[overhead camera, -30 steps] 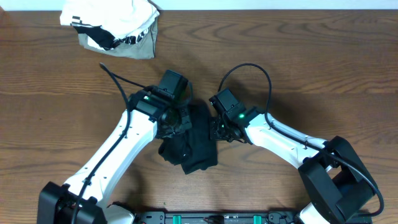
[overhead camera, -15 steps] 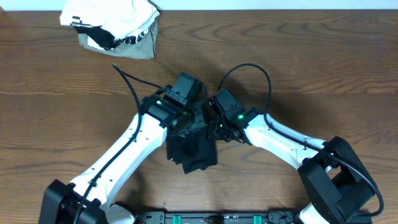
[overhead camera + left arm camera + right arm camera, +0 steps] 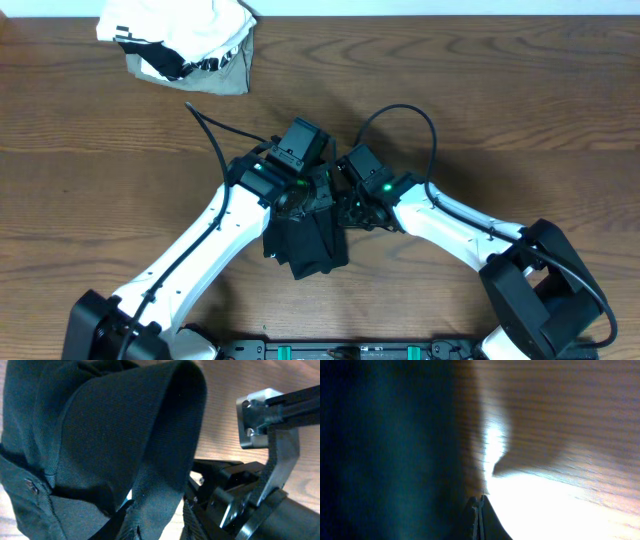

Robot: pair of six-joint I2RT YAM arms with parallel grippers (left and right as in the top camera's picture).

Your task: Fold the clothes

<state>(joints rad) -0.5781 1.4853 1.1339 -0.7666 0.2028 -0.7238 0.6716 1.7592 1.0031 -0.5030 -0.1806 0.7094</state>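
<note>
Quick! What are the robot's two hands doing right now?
Left hand: on the black garment, partly open.
Right hand: closed, at the garment's edge.

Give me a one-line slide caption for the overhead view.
Left arm and right arm meet over a crumpled black garment on a wooden table; white-and-grey bundle lies apart.

Brown wooden table (image 3: 520,110) (grain running sideways). Rumpled black garment (image 3: 312,248) near centre front. A white-and-grey bundle (image 3: 180,45) lies at the far left corner, well apart.
</note>
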